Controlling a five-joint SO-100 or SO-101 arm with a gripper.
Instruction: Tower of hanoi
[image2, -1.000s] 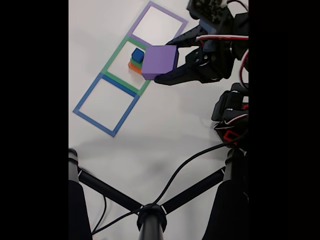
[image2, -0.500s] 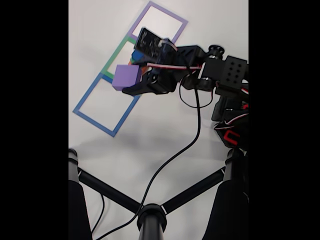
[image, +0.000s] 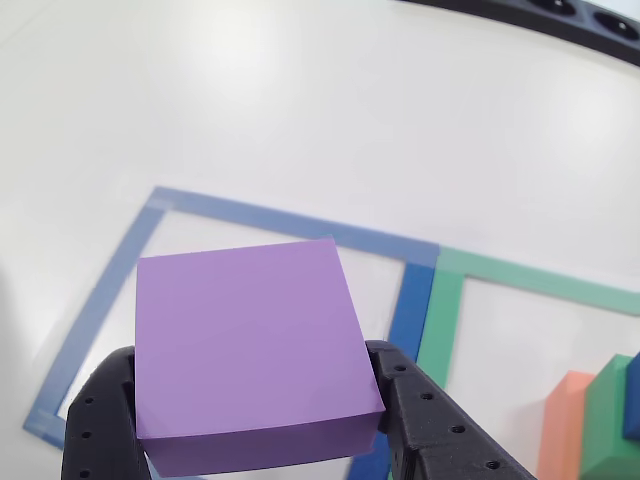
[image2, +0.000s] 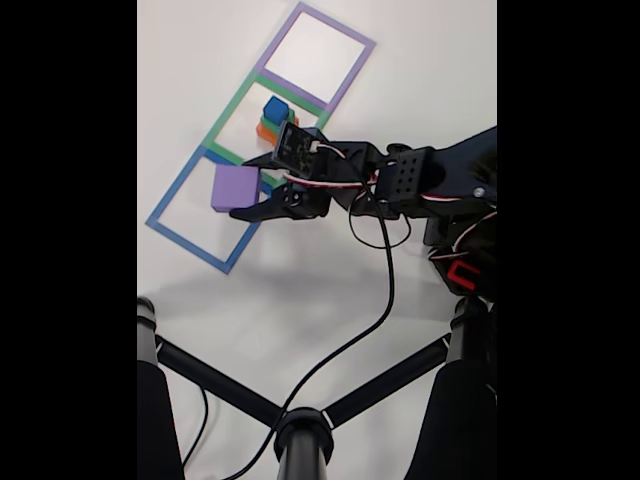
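Reaching left in the fixed view, the end effector (image2: 243, 187) clamps the purple block (image2: 235, 187) above the blue outline (image2: 180, 233).

Matte, foam-like purple block (image: 250, 350); black plastic gripper (image: 255, 420) with screw holes; smooth, faintly glossy white table (image: 300, 130); flat blue tape outline (image: 250, 215).

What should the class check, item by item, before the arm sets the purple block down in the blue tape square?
1. Grip: the gripper holds the purple block between both fingers: ok.
2. Position: in the fixed view the block is over the blue tape square: ok.
3. Target free: the visible floor of the square is bare white, though the block hides part: ok.
4. Other blocks: salmon-orange block, green block and blue cube stay stacked in the green tape square, apart from the gripper: ok.
5. Height above the table: cannot tell.
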